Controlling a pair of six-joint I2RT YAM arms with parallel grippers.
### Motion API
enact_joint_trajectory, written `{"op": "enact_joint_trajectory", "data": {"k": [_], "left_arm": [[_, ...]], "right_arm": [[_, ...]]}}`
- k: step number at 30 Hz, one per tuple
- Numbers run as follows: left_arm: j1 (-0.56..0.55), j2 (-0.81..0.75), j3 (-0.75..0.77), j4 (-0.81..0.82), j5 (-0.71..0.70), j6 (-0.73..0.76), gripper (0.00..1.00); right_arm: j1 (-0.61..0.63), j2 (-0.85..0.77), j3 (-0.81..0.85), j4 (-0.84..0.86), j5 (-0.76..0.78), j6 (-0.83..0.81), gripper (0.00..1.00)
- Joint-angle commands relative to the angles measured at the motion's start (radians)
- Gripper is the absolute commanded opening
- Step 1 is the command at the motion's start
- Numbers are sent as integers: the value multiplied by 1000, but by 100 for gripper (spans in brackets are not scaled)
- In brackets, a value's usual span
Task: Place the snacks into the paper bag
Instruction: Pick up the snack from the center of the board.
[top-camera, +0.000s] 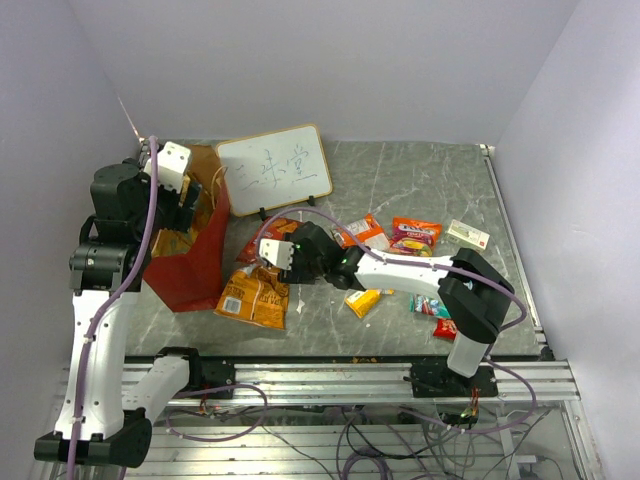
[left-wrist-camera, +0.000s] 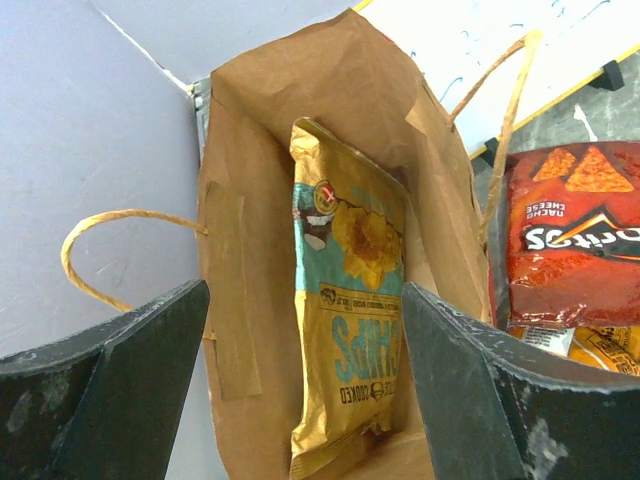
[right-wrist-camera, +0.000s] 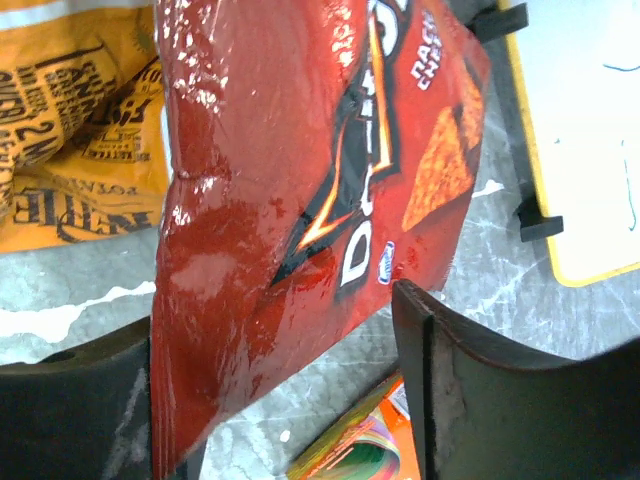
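Observation:
The paper bag (top-camera: 195, 262), red outside and brown inside, stands at the left with its mouth open. My left gripper (left-wrist-camera: 305, 290) hangs open over that mouth, holding nothing. A yellow and teal chip packet (left-wrist-camera: 350, 300) stands inside the bag. The red Doritos bag (right-wrist-camera: 300, 170) lies just right of the paper bag, beside an orange chip bag (top-camera: 255, 295). My right gripper (right-wrist-camera: 275, 320) is open with its jaws set either side of the Doritos bag's lower edge. The left finger touches the bag; bare table shows beside the right finger. More snacks (top-camera: 415, 232) lie to the right.
A white framed board with writing (top-camera: 275, 168) leans behind the Doritos bag. A small white box (top-camera: 467, 234) lies at the far right. A yellow pack (top-camera: 362, 301), a teal-white candy bag (top-camera: 428, 306) and a red pack (top-camera: 445, 328) lie near the right arm.

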Motion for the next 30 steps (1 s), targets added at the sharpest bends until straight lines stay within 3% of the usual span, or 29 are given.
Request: {"op": "enact_joint_trajectory", "data": {"k": [1,5,6,8,9,15,23,30], "left_arm": [[10,-39,-24,45,69,24,91],[10,-49,-3,41,104,33,97],[10,-44,7,34,115,33,99],[10,-28,35,17,159,34,100],[9,-17,49,3,186,38,99],[9,30,130,-24,319,53,100],[9,113,273,-89,543,64,98],[5,155,337,-69,715,25,96]], "right_arm": [[10,16,58,0,49,16,57],[8,-2,95,-46,31,33,37],[9,-10,103,-56,28,36,29],[4,-34,119,-76,25,44,4],[1,-48,127,-85,27,50,0],[-58,-151,222,-200,-20,80,0],[-217,-254,415,-410,-222,113,0],[-266,-302,530,-526,-262,167,0]]}}
